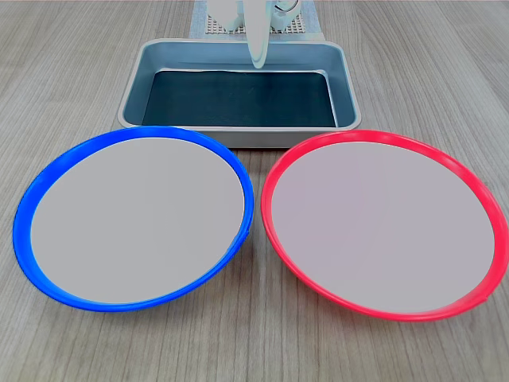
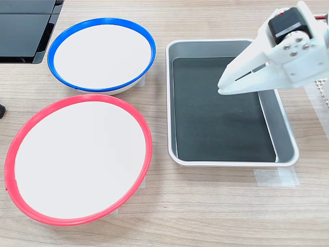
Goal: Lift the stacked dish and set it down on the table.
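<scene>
In the first exterior view, the arm (image 1: 256,32) runs off the top edge, so only its pale lower end shows over the tray's (image 1: 238,137) far rim. The red plate (image 1: 385,224) is clipped at the right edge. In the second exterior view, the arm's upper part leaves the frame at upper right, and a dark panel (image 2: 25,25) is cut off at upper left. A small black object (image 2: 2,110) at the left edge is too cropped to identify.
</scene>
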